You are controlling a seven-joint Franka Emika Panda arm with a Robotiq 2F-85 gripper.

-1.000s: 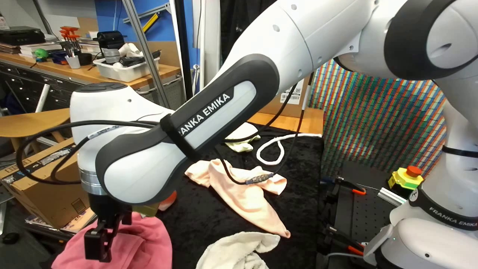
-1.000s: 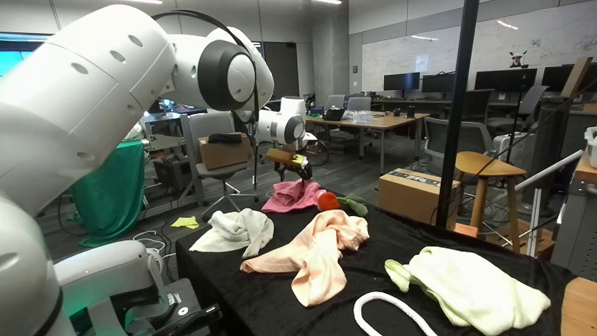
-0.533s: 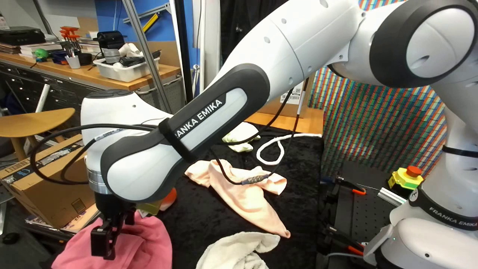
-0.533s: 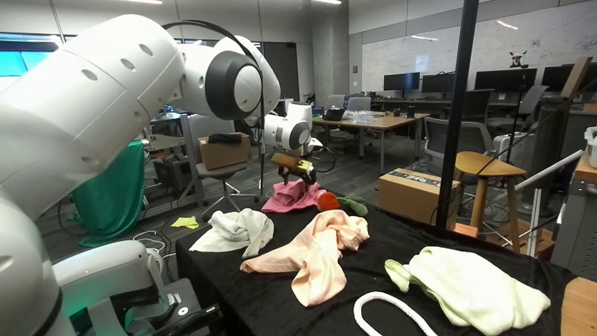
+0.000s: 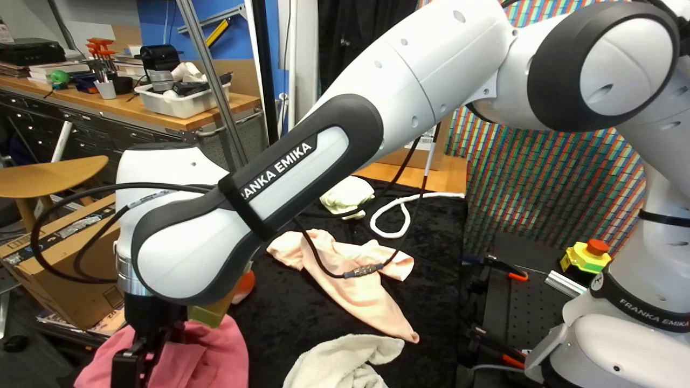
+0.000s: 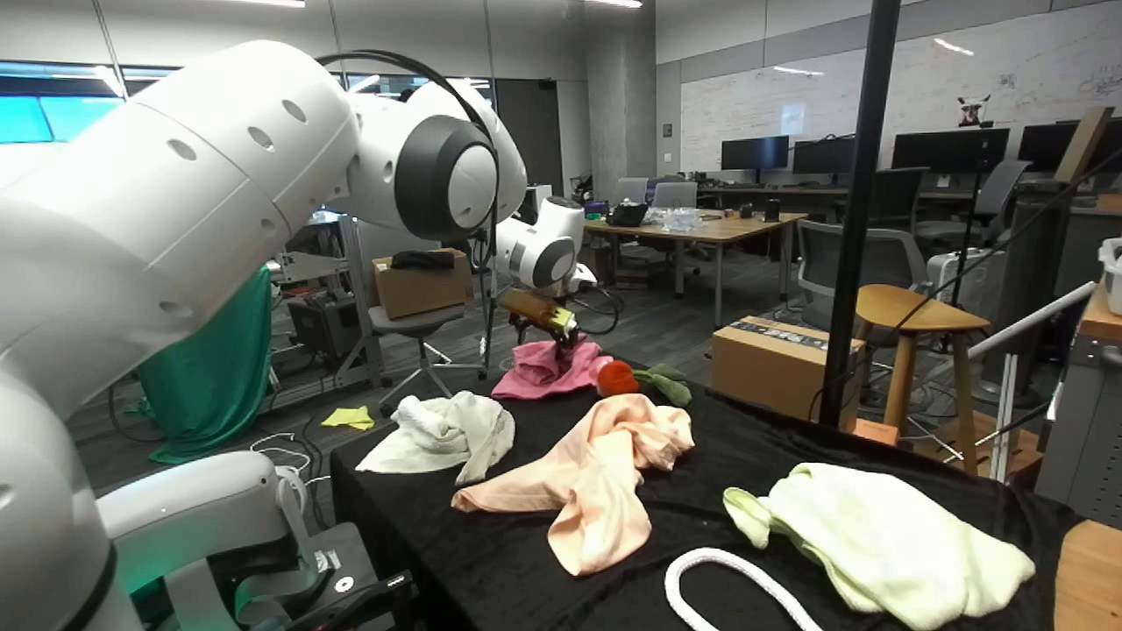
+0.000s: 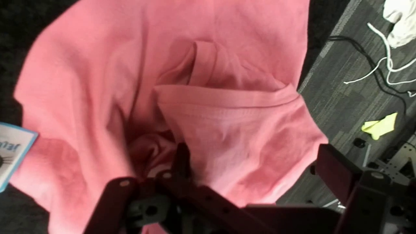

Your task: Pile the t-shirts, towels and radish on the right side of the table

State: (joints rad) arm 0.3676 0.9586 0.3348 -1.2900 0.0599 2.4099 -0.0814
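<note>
Gripper (image 7: 260, 162) low over the pink t-shirt (image 5: 205, 353). Fingers (image 7: 338, 169) spread wide apart, hemmed fold of the t-shirt showing between and beyond them in the wrist view. Can't tell if either finger touches the fabric. Pink t-shirt bunched at a table (image 6: 491, 561) corner away from the arm base (image 5: 620, 350), covering a stretch of the edge in the wrist view; floor (image 7: 341, 107) shows past it. White tag (image 7: 14, 152) with blue border at the t-shirt's side, cut off by the frame.

Radish (image 6: 617, 379): just beside the pink t-shirt, near the edge opposite the arm base, contact unclear. Green leaves (image 6: 668, 386) lie toward that edge. Partly hidden by the arm (image 5: 178, 258) in an exterior view.

Grey towel (image 6: 447, 434): crumpled, same end edge as the pink t-shirt, near the corner on the arm-base side. Peach cloth (image 6: 605, 478): loose folds mid-table, one tip near the grey towel. Pale green cloth (image 6: 885, 543): heaped toward the other end edge, by the wood top (image 6: 1091, 570). White rope (image 6: 710, 555): curved in a loop near the pale green cloth, closer to the arm-base edge.

Yellow cloth (image 6: 348, 418) on the floor. Cardboard box (image 6: 771, 372) beyond the edge opposite the arm base.
</note>
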